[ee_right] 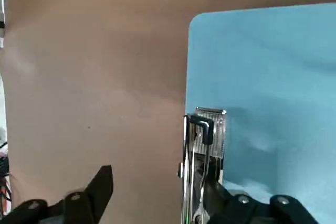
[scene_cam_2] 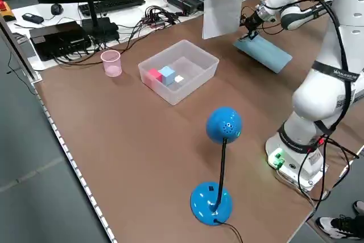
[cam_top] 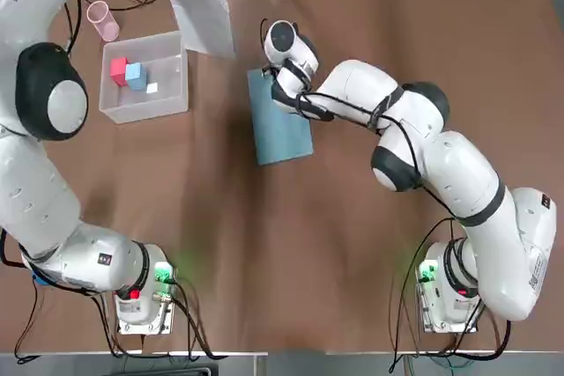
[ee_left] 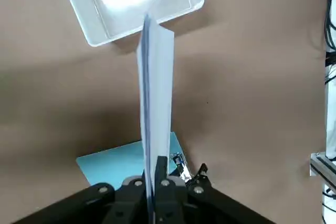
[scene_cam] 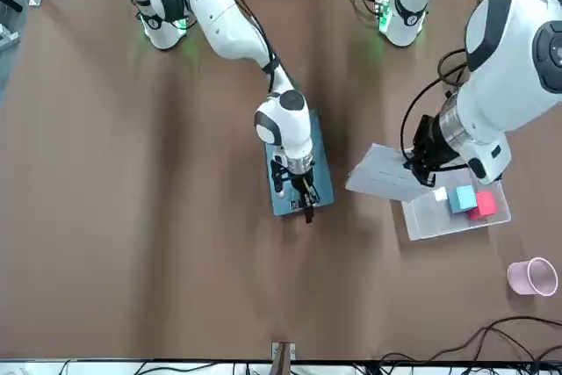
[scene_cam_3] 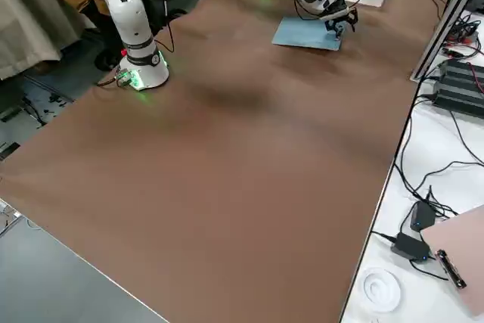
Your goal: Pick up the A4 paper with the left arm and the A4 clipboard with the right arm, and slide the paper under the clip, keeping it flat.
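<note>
Clenching the paper (ee_left: 161, 87) in the left claw (ee_left: 153, 171); positioning the right claw (ee_right: 159, 174), spread open, at the clip (ee_right: 209, 129); probably needing to pinch before sliding paper under.

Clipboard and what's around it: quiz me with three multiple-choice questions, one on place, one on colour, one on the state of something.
1. Where is the right tool?
A. Over the plastic bin
B. At the clipboard's clip end
C. Beside the pink cup

2. What colour is the clipboard?
A. Light blue
B. Yellow
C. Black

3. How is the paper?
A. Under the clip
B. Flat in the bin
C. Held up in the left tool

1: B, its fingers stand apart near the metal clip.
2: A, the board is light blue in every view.
3: C, the sheet hangs from the left tool's closed fingers.
</note>
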Available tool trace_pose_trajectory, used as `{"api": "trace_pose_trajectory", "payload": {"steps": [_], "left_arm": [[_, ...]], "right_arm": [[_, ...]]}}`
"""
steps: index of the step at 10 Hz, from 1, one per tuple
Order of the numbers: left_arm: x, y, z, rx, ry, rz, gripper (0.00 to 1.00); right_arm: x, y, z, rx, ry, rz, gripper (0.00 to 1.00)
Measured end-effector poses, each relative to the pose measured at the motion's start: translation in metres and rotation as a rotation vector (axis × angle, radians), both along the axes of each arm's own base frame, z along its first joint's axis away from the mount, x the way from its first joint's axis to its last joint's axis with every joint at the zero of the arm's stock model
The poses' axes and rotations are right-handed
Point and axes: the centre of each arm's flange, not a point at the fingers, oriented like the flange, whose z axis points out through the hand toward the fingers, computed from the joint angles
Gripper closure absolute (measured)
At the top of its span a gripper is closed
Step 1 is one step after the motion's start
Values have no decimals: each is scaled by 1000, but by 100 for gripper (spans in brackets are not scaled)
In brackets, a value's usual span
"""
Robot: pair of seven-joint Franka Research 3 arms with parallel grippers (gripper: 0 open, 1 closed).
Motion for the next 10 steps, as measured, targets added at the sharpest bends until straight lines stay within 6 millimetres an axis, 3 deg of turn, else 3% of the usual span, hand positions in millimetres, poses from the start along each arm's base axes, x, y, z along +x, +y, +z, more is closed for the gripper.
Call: {"api": "trace_pose_trajectory", "payload": {"steps": [3, 5, 7, 8, 10], "left_arm": [[-3, -8, 0, -4, 1, -14, 99], [-3, -9, 0, -5, 1, -16, 99], [-4, -11, 1, -7, 2, -19, 99], [-4, -12, 1, -17, 6, -8, 99], [-6, -17, 2, -47, 25, 42, 99]], "right_arm": [[3, -2, 7, 46, 65, -59, 14], [5, -5, 26, 63, 116, -84, 3], [9, -9, 46, 28, 131, -26, 0], [16, -19, 60, -39, 139, 55, 0], [48, -73, 110, -182, 177, 222, 0]]}}
